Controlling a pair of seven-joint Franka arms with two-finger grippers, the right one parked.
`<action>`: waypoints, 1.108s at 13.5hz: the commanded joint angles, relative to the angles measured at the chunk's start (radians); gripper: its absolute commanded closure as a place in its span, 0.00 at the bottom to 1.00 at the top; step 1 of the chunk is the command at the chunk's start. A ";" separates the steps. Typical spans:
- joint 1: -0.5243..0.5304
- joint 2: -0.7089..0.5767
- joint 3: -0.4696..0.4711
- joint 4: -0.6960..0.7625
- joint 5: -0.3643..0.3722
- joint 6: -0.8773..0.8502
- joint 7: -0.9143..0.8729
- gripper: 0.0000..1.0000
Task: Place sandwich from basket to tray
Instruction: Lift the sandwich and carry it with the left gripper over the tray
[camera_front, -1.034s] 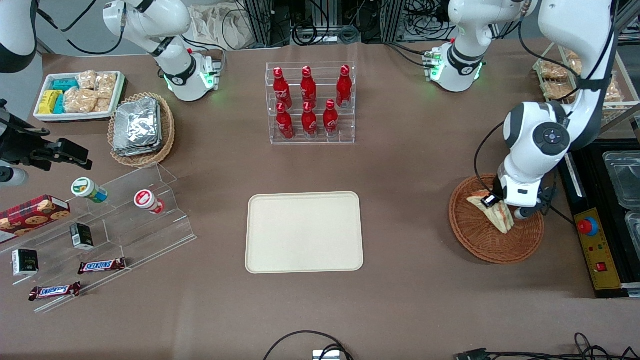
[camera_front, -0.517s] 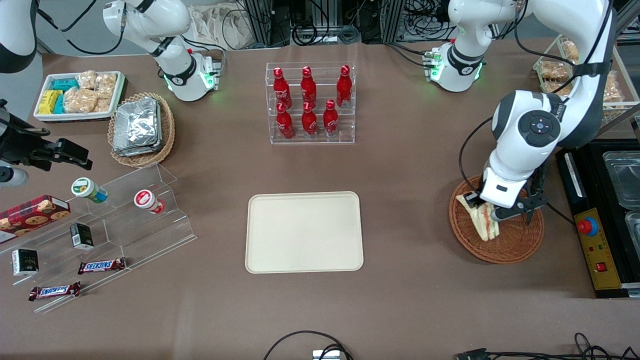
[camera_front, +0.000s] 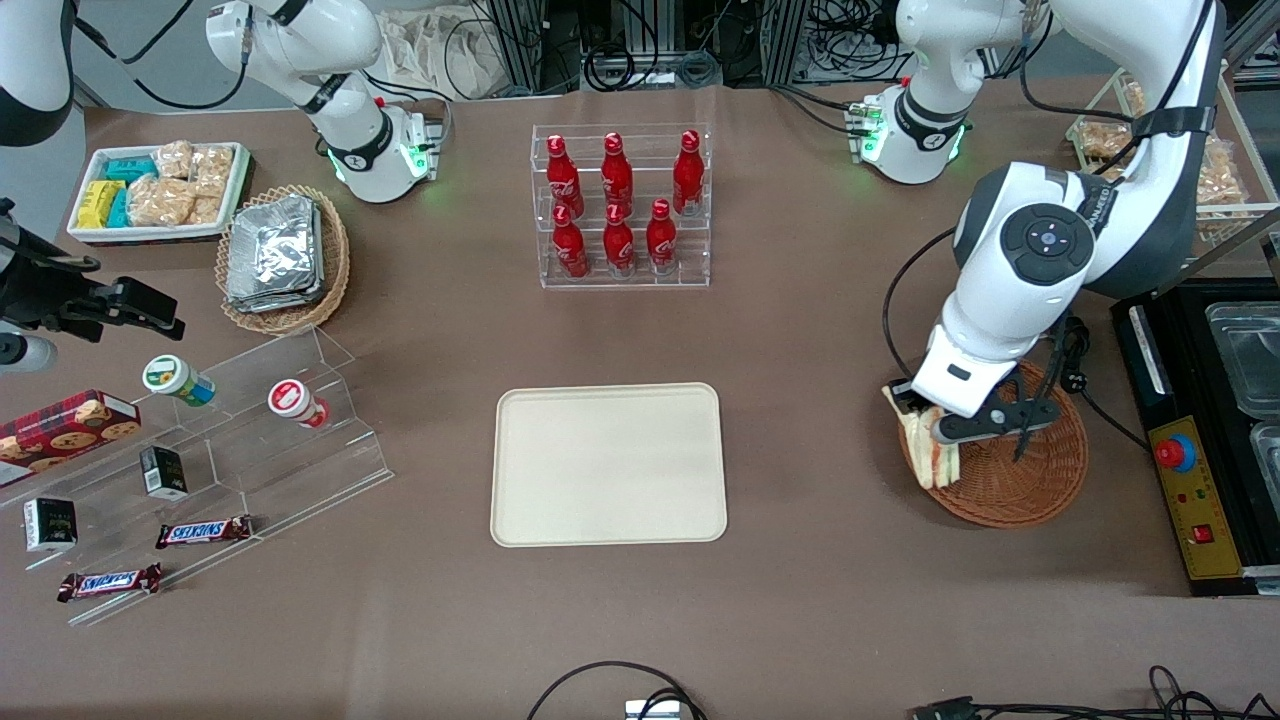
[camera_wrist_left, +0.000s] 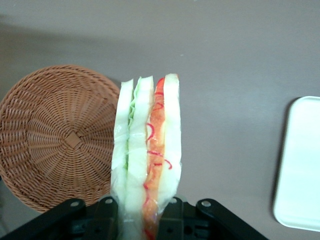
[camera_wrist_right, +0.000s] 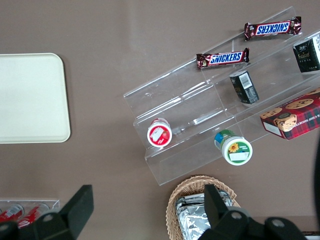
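Right, the surface is a brown matte table (camera_front: 800, 330), with cable bundles and rack frames along the edge farthest from the front camera. Landmark is the cream tray (camera_front: 608, 465), flat on the table, roughly central. Farther from the camera than the tray: a clear acrylic rack (camera_front: 622, 207) with six red cola bottles (camera_front: 617, 210). Toward the parked arm's end from the tray: a stepped acrylic display (camera_front: 250, 440) with two Snickers bars (camera_front: 203, 531), small black cartons (camera_front: 163, 472), a cookie box (camera_front: 65, 427) and two lidded cups (camera_front: 297, 403); farther from the camera than that, a tan wicker basket of foil packets (camera_front: 277, 257) and a white bin of snack packets (camera_front: 158, 190). Toward the working arm's end from the tray: the reddish-brown woven basket (camera_front: 1010, 480), well apart from the tray. The gripper (camera_wrist_left: 139, 212) sits over the basket's tray-side rim, fingers (camera_wrist_left: 108, 210) clamped on the sandwich (camera_wrist_left: 146, 155) from both flat sides. Sandwich is lifted out of the basket, hanging above that rim and the table just beside it; in the front view it shows at (camera_front: 930, 450). Looks: clear-wrapped wedge, three pale bread slices standing on edge, green lettuce in one gap, orange filling with red shreds in the other. Wrist view shows basket bottom bare, tray edge (camera_wrist_left: 300, 165) visible, nothing on it.
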 joint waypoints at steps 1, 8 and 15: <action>-0.061 0.094 0.000 0.180 0.004 -0.106 0.006 0.94; -0.252 0.274 0.006 0.437 0.025 -0.217 -0.034 0.95; -0.417 0.500 0.012 0.639 0.098 -0.216 -0.126 0.96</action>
